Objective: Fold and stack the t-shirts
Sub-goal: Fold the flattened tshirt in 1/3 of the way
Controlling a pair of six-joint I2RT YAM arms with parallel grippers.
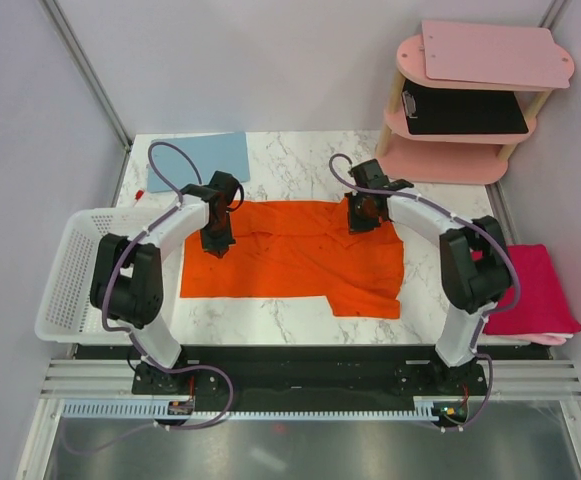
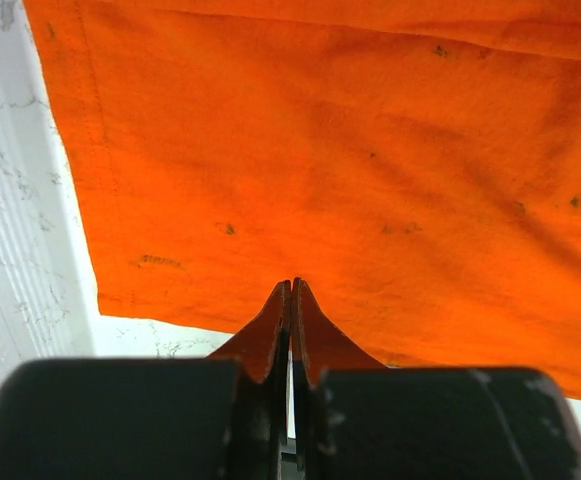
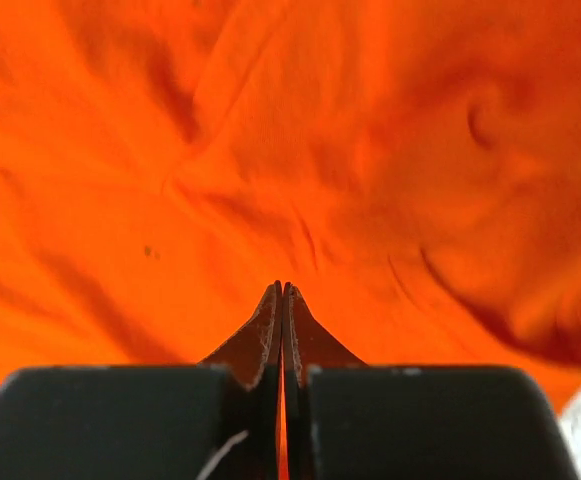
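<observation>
Grippers [image 2: 292, 287] [image 3: 281, 288] closed, tips against orange t-shirt [image 1: 290, 262]

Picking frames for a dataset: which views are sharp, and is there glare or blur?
Top view: sharp, evenly lit, soft shadows under the arms, pale glare on the metal strip at the bottom. Left wrist view: orange shirt crisp enough to show hem stitching, the black housing below the jaws blurred. Right wrist view: the shirt fills the frame, softer and oversaturated.

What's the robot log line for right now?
left gripper: shut | right gripper: shut | orange t-shirt: spread out | magenta t-shirt: at right edge
</observation>
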